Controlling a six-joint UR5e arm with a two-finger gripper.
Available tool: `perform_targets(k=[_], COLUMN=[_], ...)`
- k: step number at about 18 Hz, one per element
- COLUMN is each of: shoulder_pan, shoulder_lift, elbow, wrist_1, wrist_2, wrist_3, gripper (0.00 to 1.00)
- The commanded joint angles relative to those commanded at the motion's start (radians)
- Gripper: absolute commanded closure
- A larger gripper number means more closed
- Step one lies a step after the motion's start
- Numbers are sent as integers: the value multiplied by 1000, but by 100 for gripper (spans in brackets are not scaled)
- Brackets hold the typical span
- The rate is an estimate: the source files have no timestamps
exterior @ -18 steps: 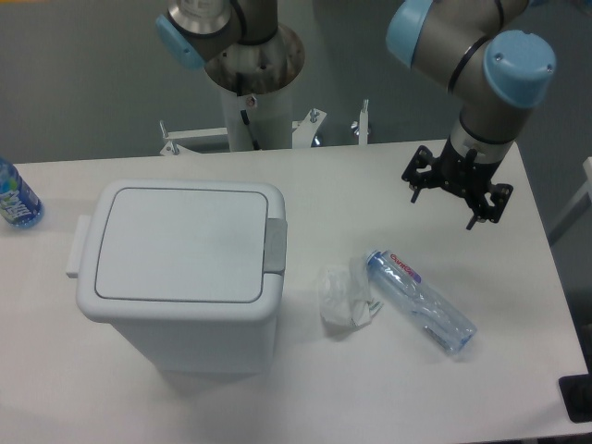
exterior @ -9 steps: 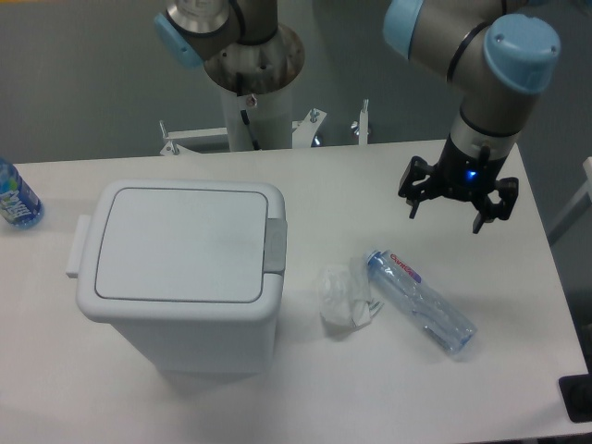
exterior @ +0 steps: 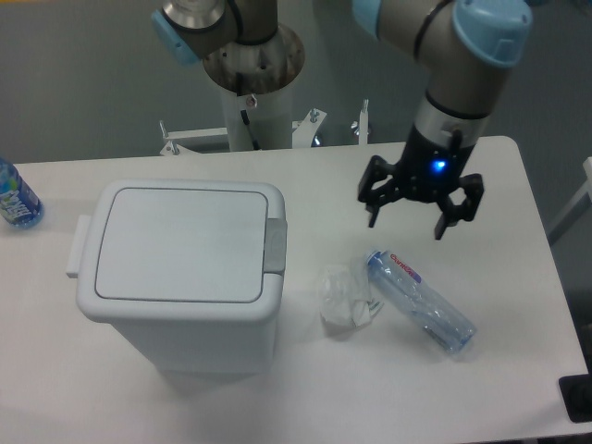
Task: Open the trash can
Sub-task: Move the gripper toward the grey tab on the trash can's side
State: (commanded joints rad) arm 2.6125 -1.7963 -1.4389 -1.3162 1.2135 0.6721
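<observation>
The trash can (exterior: 180, 277) is a large white bin standing on the left half of the table. Its flat lid (exterior: 180, 243) lies shut, and a grey latch (exterior: 277, 245) sits on its right rim. My gripper (exterior: 407, 219) hangs above the table to the right of the bin, well apart from it. Its fingers are spread wide and nothing is between them, so it is open. A blue light glows on the wrist.
A clear plastic bottle (exterior: 421, 300) lies on its side right of the bin, just below the gripper. A crumpled white tissue (exterior: 345, 298) lies beside it. Another blue bottle (exterior: 16, 196) stands at the table's left edge. The arm's pedestal (exterior: 254, 88) rises behind.
The gripper has moved left, toward the trash can, and turned about its wrist. The bin, bottle and tissue have not moved.
</observation>
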Motion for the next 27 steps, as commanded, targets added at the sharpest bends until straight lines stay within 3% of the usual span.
perform_targets(k=[6,13,27], shoulder_pan=[-18,-75,-81], shoulder_lift=[0,2,-11], elbow=[57,46,40], wrist_1=[0,2,5], wrist_2=[-127,-131,-124], wrist_3=[-147,-169,-167], gripper=[0,0,0])
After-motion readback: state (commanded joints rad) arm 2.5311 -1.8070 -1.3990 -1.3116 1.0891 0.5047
